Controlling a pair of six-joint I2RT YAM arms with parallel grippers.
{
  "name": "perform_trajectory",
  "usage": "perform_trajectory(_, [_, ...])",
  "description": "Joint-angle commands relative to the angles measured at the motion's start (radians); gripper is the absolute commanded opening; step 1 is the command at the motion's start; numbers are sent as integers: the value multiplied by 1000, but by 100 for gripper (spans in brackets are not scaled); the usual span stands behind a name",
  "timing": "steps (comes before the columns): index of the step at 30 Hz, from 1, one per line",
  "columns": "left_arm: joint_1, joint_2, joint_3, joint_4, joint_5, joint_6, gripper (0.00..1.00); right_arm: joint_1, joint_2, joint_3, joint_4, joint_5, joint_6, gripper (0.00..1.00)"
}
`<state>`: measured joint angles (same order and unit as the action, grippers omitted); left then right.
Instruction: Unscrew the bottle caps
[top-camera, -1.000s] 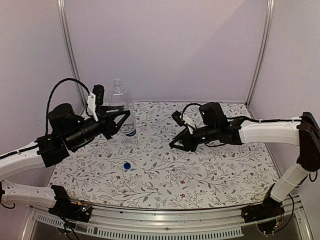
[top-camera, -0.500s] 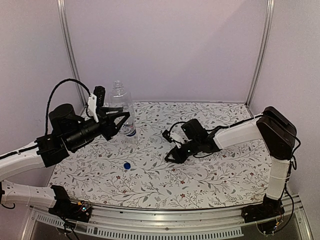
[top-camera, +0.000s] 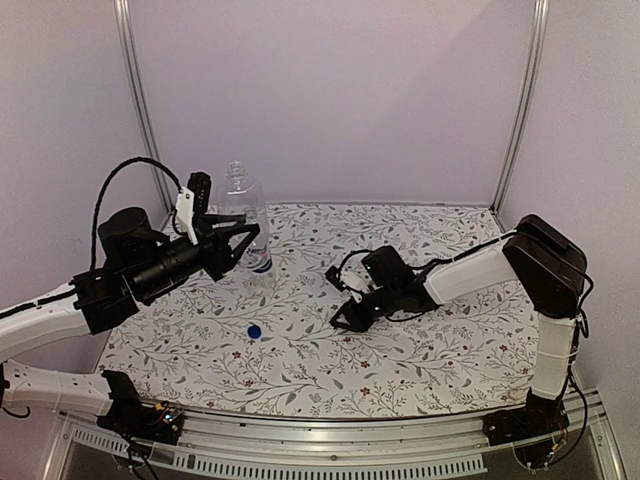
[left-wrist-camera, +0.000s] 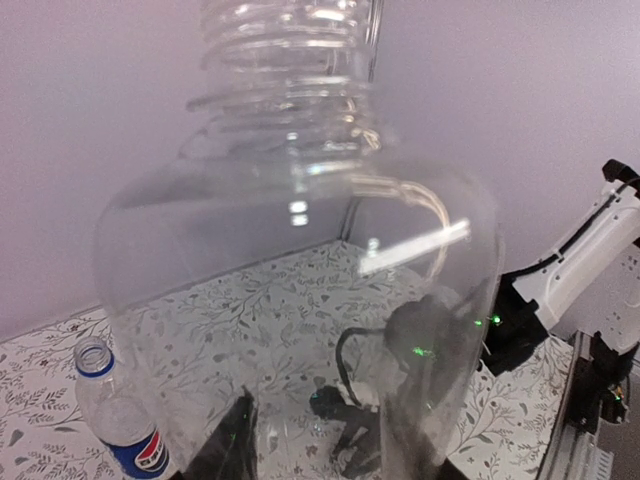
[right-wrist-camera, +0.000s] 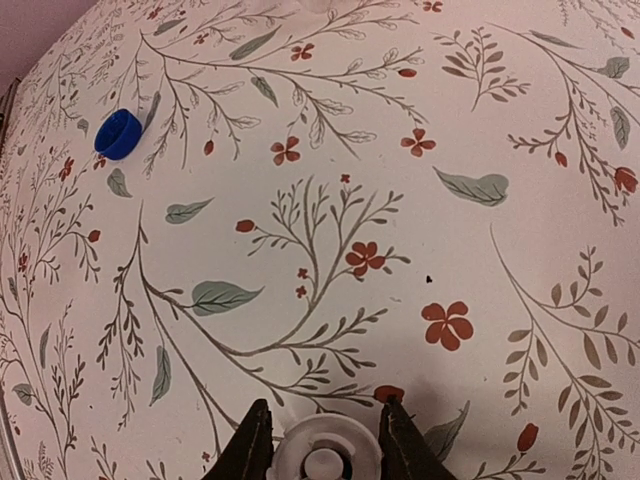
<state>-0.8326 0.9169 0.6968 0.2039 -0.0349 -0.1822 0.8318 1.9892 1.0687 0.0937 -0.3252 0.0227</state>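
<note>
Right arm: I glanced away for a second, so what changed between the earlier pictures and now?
The right gripper dropped down to the mat, the whitish cap between its fingers. The left gripper kept its clamp on the plain bottle; the blue cap did not move.

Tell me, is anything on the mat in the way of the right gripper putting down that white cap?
Nothing visible is. The white cap sits in the right gripper, low over bare mat. The blue cap lies well off to the side.
</note>
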Motion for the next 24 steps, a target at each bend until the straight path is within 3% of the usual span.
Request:
perform_trajectory(1, [15, -2, 12, 18, -6, 15, 33, 9, -14, -56, -5, 32, 0, 25])
perform_trajectory(8, [14, -10, -3, 21, -8, 12, 34, 10, -53, -88, -3, 54, 3, 39])
perform_trajectory(24, [15, -16, -27, 19, -20, 18, 35, 12, -177, -95, -44, 80, 9, 86])
